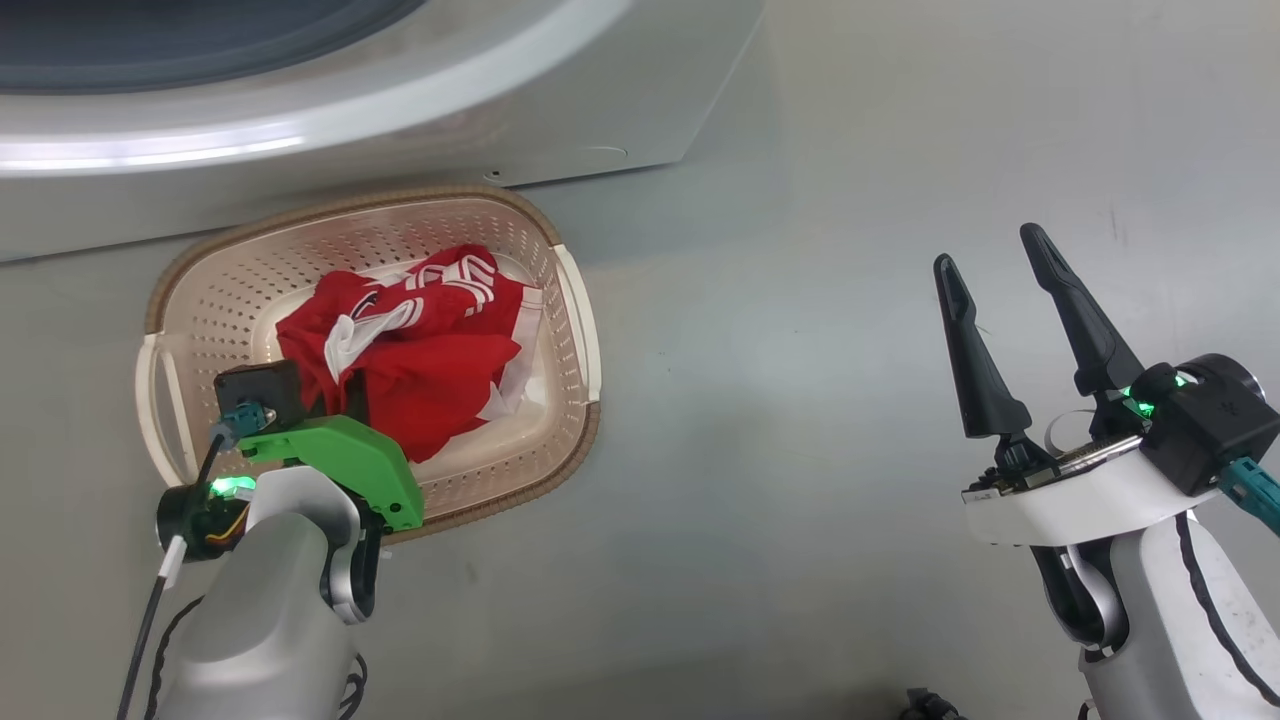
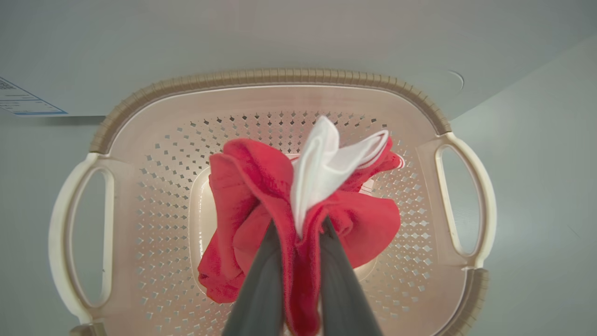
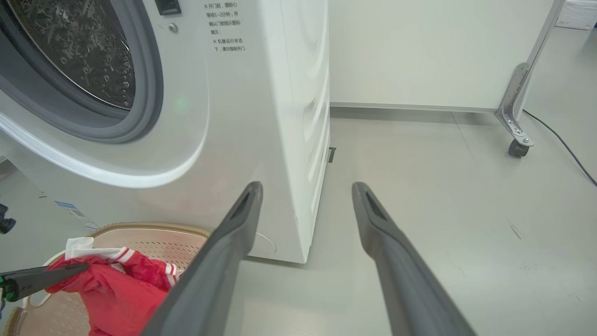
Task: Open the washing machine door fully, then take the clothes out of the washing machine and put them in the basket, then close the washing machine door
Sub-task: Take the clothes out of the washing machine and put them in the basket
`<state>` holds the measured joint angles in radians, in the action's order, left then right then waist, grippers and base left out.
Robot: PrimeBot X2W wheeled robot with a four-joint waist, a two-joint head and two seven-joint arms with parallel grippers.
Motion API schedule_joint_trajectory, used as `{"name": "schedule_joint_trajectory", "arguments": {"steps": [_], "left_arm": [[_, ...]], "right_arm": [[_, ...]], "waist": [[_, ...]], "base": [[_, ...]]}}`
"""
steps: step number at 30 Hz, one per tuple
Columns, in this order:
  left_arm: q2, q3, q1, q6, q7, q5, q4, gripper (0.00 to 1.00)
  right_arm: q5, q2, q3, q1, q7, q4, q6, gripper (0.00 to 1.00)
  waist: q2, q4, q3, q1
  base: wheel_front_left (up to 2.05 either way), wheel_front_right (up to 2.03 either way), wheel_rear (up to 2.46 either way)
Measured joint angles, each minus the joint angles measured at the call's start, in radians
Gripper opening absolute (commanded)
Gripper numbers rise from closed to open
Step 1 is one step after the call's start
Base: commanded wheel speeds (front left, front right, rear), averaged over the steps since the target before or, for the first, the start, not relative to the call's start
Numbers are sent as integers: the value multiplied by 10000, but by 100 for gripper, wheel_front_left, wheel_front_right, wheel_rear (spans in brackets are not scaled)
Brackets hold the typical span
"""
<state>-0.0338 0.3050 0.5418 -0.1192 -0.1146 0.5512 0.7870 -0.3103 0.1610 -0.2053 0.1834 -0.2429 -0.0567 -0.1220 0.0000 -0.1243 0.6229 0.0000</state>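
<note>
The cream basket (image 1: 575, 300) stands on the floor in front of the white washing machine (image 1: 620, 90). Red clothes (image 1: 430, 360) with white stripes bunch inside it. My left gripper (image 2: 299, 224) points down into the basket (image 2: 270, 74), shut on a fold of the red clothes (image 2: 252, 177), with a white band sticking up past its fingers. In the head view its green wrist mount (image 1: 340, 455) partly covers those fingers. Off to the right, my right gripper (image 1: 995, 255) hangs open and holds nothing. The drum opening (image 3: 79, 51) shows. The washing machine door is out of view.
Bare grey floor (image 1: 800, 450) stretches right of the basket. A white panel on a metal bracket with a caster (image 3: 515, 147) stands behind the machine's right side, and a black cable (image 3: 559, 140) runs along the floor. A blue label (image 2: 28, 100) sits low on the machine's front.
</note>
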Motion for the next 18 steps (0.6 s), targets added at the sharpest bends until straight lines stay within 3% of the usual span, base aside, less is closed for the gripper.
{"name": "schedule_joint_trajectory", "arguments": {"steps": [9,10,11,12,13,14,18], "left_arm": [[6,105,617,0,-8,403,1133,3],[6,105,669,0,-10,495,1193,26],[19,33,729,0,-35,598,1277,69],[29,-27,781,0,-109,704,1377,81],[27,-2,818,0,-109,830,1444,81],[27,31,841,0,-115,934,1498,100],[42,98,863,0,-422,1053,1785,100]], "right_arm": [[-86,125,-27,185,-4,113,0,100],[-111,138,-25,190,-4,134,0,100],[-132,146,-25,199,-4,148,0,100],[-134,153,-21,215,-4,157,0,100],[-134,157,-8,240,-6,174,0,100],[-136,159,0,266,-6,194,0,100],[-136,186,4,331,-15,290,0,100]], "waist": [[0,-262,452,0],[0,-274,469,0],[0,-278,476,0],[0,-274,473,0],[0,-264,461,0],[0,-252,442,0],[0,-185,337,0]], "base": [[0,0,0],[0,0,0],[0,0,0],[0,0,0],[0,0,0],[0,0,0],[0,0,0]]}}
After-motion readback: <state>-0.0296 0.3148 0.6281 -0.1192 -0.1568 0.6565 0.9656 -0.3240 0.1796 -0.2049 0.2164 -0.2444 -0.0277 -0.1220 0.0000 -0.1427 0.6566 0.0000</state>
